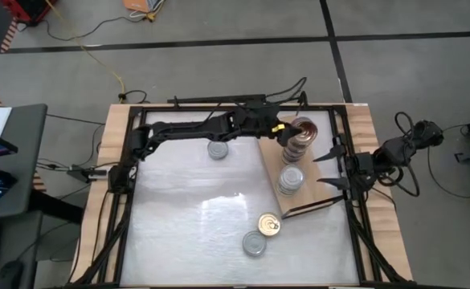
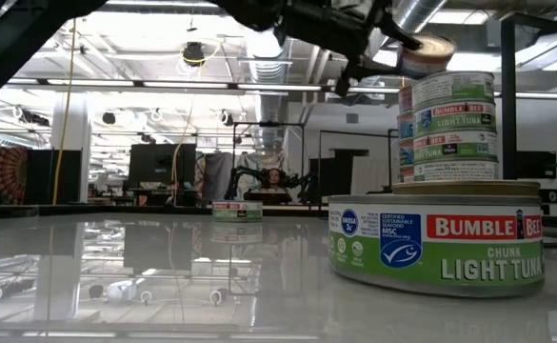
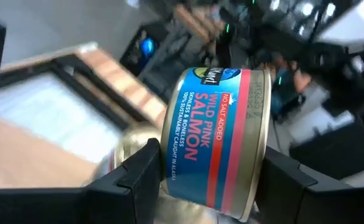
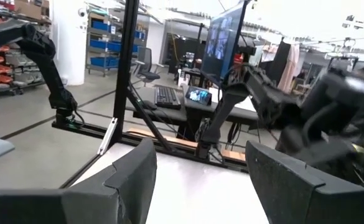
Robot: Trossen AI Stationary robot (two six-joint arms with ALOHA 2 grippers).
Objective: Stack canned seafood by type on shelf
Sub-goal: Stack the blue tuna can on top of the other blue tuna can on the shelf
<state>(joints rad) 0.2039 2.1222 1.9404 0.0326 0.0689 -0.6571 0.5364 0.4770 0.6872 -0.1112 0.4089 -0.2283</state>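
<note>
High view: I have the left pincer (image 1: 296,128) reached across to the far end of the shelf (image 1: 324,164), carrying a tin over the taller far stack (image 1: 296,148). A shorter stack (image 1: 291,179) stands nearer on the same board. 3 loose tins are left on the counter (image 1: 186,217): 1 silver-lidded tin (image 1: 218,149) at the far side, plus a gold-lidded tin (image 1: 269,224) and a silver one (image 1: 255,243) touching each other near the shelf's near corner. The right pincer (image 1: 331,167) waits at the right edge.

Low view: a Bumble Bee tuna tin (image 2: 437,242) fills the foreground; the stack rises behind it, with the carried tin just above its top.

Left wrist view: the fingers (image 3: 138,171) clamp a blue-and-red wild pink salmon tin (image 3: 216,140), tilted on its side.

Right wrist view: its fingers (image 4: 132,171) stand apart, empty.

I judge this the placing step; next I must level the tin, centre it, lower and release.
</note>
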